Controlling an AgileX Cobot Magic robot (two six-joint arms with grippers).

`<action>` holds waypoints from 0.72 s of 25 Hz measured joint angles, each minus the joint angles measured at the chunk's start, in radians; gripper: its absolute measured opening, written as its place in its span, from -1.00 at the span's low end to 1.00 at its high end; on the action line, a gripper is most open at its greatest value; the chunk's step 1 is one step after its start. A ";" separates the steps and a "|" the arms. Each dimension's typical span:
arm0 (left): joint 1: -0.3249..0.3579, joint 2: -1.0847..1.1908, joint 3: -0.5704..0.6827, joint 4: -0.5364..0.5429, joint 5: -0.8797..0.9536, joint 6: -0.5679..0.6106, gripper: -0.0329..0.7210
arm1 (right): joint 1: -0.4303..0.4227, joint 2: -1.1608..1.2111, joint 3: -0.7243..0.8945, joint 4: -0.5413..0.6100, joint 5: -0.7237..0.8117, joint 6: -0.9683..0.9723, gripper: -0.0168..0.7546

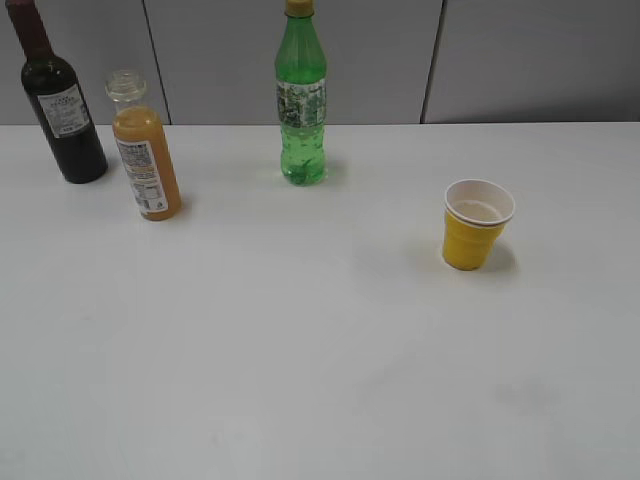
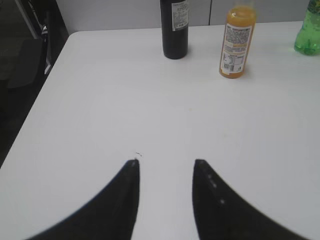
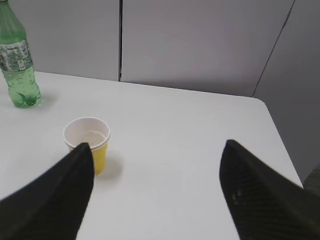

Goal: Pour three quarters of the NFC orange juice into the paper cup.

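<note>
Juice (image 1: 146, 160) upright far left, cup (image 1: 477, 223) upright right, well apart. Left gripper (image 2: 166, 162) parted, empty; right gripper (image 3: 157, 145) wide, empty.

Dark wine bottle (image 1: 60, 100) w/ white label standing upright at far left of white tabletop (image 1: 300, 350). Tall green soda bottle (image 1: 301, 95) standing upright far centre, well apart. Grey panel wall (image 1: 520, 60) sitting behind.

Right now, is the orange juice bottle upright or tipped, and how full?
Upright. The orange juice bottle stands on the table with its open neck up, orange liquid reaching its shoulder.
</note>
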 joint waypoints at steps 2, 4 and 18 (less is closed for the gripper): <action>0.000 0.000 0.000 0.000 0.000 0.000 0.29 | 0.000 0.056 0.000 0.020 -0.058 0.000 0.58; 0.000 0.000 0.000 0.000 0.000 0.000 0.57 | 0.000 0.113 0.000 0.054 -0.121 -0.011 0.58; 0.000 0.000 0.000 -0.012 0.000 0.000 0.81 | 0.179 0.559 0.013 0.163 -0.535 -0.121 0.58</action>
